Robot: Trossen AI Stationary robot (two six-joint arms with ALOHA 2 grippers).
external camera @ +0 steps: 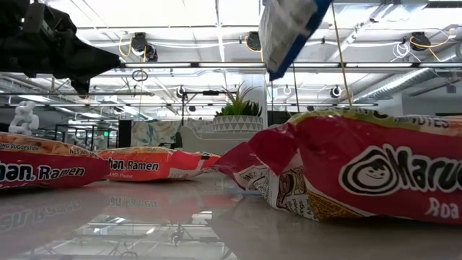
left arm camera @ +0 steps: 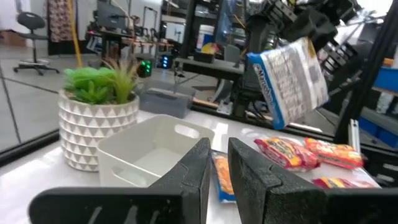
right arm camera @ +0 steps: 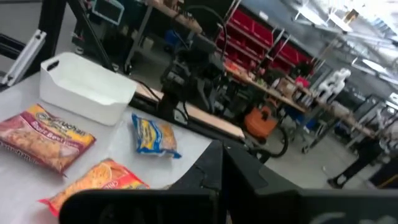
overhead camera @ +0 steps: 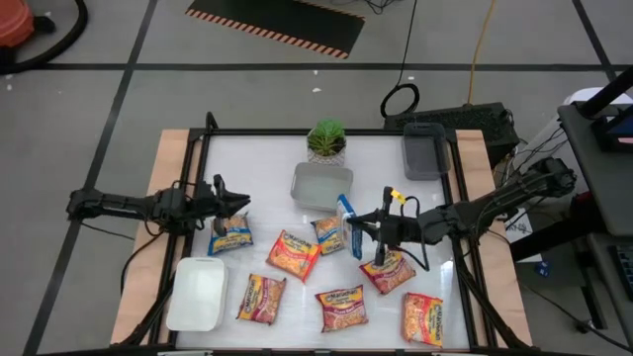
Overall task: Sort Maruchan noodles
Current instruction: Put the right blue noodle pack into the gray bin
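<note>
- I see the table (overhead camera: 435,287) with a white tray (overhead camera: 197,293) at the left front corner, a grey tray (overhead camera: 321,185) mid-table and another grey tray (overhead camera: 424,150) at the back right.
- My right gripper (overhead camera: 358,225) is clamped on a blue-white packet (overhead camera: 348,211), lifted clear of the surface beside the mid-table tray.
- My left gripper (overhead camera: 237,205), fingers nearly together and empty, hovers just behind a blue packet (overhead camera: 230,234).
- Risk, as I judge it: the hanging packet could slip from its edge grip, or swing into the potted plant (overhead camera: 326,139).
- Red packets (overhead camera: 293,254) lie scattered along the front.
</note>
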